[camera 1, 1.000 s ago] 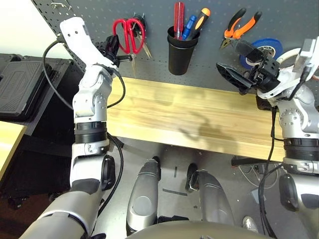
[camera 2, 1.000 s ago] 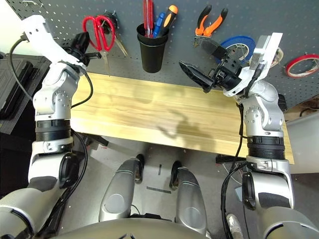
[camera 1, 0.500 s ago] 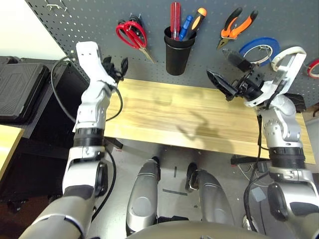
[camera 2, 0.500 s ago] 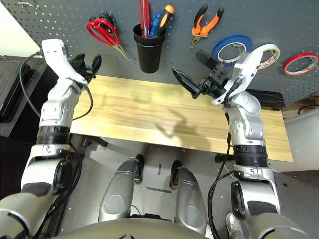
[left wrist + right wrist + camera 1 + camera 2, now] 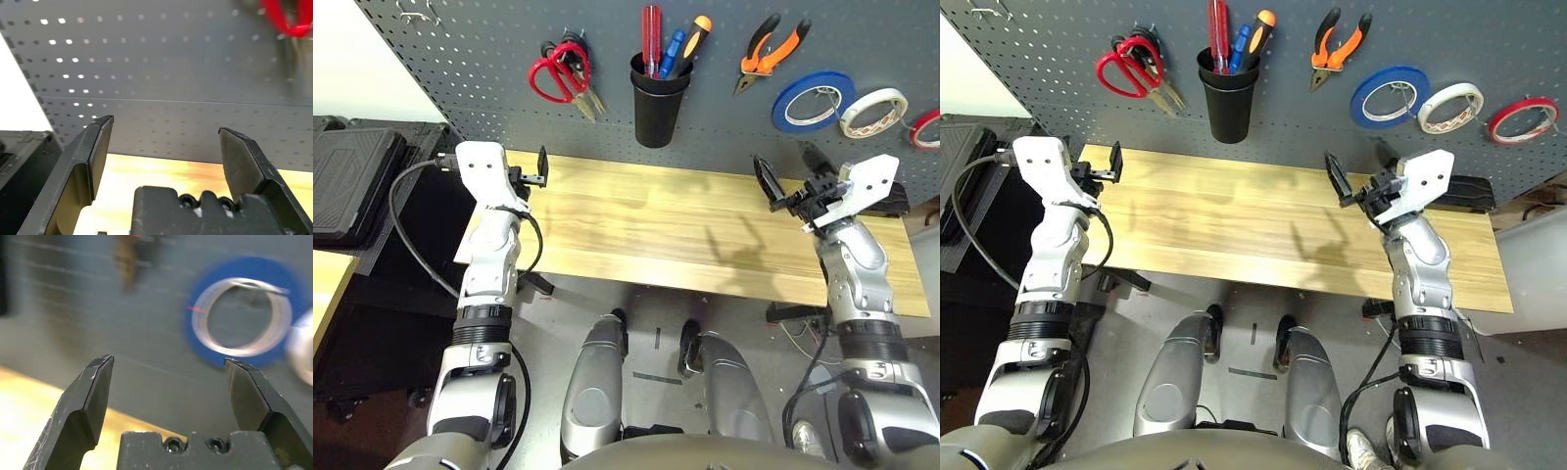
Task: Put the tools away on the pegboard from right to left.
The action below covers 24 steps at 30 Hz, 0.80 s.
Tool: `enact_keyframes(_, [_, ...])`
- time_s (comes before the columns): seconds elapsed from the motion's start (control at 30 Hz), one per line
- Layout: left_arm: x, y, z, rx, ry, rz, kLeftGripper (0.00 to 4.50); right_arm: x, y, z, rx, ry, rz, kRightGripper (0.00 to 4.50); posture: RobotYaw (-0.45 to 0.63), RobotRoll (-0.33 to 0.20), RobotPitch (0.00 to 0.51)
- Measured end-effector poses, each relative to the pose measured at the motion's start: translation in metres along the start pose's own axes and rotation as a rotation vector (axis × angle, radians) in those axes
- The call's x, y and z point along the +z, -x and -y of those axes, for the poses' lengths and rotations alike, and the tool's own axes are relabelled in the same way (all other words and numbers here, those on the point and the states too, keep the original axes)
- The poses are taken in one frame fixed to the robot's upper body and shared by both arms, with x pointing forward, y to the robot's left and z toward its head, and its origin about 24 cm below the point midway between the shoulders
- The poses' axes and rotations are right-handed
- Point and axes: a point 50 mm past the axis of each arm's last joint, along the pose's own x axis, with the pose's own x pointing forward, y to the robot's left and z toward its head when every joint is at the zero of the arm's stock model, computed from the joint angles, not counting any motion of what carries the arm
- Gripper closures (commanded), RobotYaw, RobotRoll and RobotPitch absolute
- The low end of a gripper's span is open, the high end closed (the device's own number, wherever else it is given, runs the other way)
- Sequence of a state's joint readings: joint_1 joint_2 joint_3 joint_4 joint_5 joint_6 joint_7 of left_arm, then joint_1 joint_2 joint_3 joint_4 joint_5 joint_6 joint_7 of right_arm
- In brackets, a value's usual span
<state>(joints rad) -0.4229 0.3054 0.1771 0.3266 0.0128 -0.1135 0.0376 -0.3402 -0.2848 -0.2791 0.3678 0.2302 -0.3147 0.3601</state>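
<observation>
On the pegboard (image 5: 480, 59) hang the red-handled scissors (image 5: 558, 76) at the left, the orange-and-black pliers (image 5: 769, 49) and, at the far right, the thin red tape ring (image 5: 1523, 117). The slim red-handled screwdriver (image 5: 651, 34) stands in the black cup (image 5: 658, 93). My left gripper (image 5: 534, 169) is open and empty over the table's left end, below the scissors; the left wrist view shows the left gripper (image 5: 164, 125) facing the board. My right gripper (image 5: 790, 171) is open and empty over the table's right part, and in the right wrist view the right gripper (image 5: 168, 359) faces the blue tape.
A blue tape roll (image 5: 815, 101) and a white tape roll (image 5: 871, 98) hang between the pliers and the red ring. Black scissor handles (image 5: 572, 41) show behind the red ones. A wooden table (image 5: 656, 225) runs below the board. A black case (image 5: 347, 176) lies left of it.
My left gripper has let go of the red scissors, which stay hanging, and has drawn back down to the table's left end. My right arm has also lowered away from the board.
</observation>
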Motion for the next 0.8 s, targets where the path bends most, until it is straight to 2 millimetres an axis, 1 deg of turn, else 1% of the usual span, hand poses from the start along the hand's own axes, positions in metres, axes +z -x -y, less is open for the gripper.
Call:
enact_keyframes(0.1, [-0.007, 0.002, -0.007, 0.072, -0.002, -0.009, 0.03, -0.009, 0.006, 0.012, -0.118, 0.034, -0.017, 0.0, 0.09, 0.0, 0.226])
enact_keyframes(0.2, [-0.013, 0.004, -0.008, 0.115, 0.006, -0.021, 0.03, -0.017, 0.011, 0.027, -0.228, 0.082, -0.044, 0.0, 0.08, 0.0, 0.229])
enact_keyframes(0.27, [-0.015, 0.004, -0.009, 0.124, 0.01, -0.028, 0.03, -0.017, 0.011, 0.035, -0.274, 0.107, -0.046, 0.0, 0.08, 0.0, 0.236])
enact_keyframes(0.33, [-0.016, 0.004, -0.007, 0.124, 0.017, -0.027, 0.03, -0.016, 0.011, 0.047, -0.333, 0.134, -0.044, 0.0, 0.07, 0.0, 0.232])
enact_keyframes(0.43, [-0.016, 0.005, -0.007, 0.125, 0.018, -0.022, 0.03, -0.017, 0.014, 0.058, -0.394, 0.161, -0.049, 0.0, 0.08, 0.0, 0.225])
enact_keyframes(0.6, [-0.021, 0.006, -0.008, 0.127, 0.019, -0.039, 0.03, -0.022, 0.022, 0.073, -0.468, 0.192, -0.081, 0.0, 0.09, 0.0, 0.214])
enact_keyframes(0.67, [-0.021, 0.006, -0.008, 0.129, 0.02, -0.04, 0.03, -0.021, 0.022, 0.077, -0.485, 0.202, -0.08, 0.0, 0.11, 0.0, 0.206])
enact_keyframes(0.8, [-0.022, 0.007, -0.009, 0.144, 0.022, -0.038, 0.03, -0.021, 0.019, 0.08, -0.499, 0.201, -0.08, 0.0, 0.12, 0.0, 0.196])
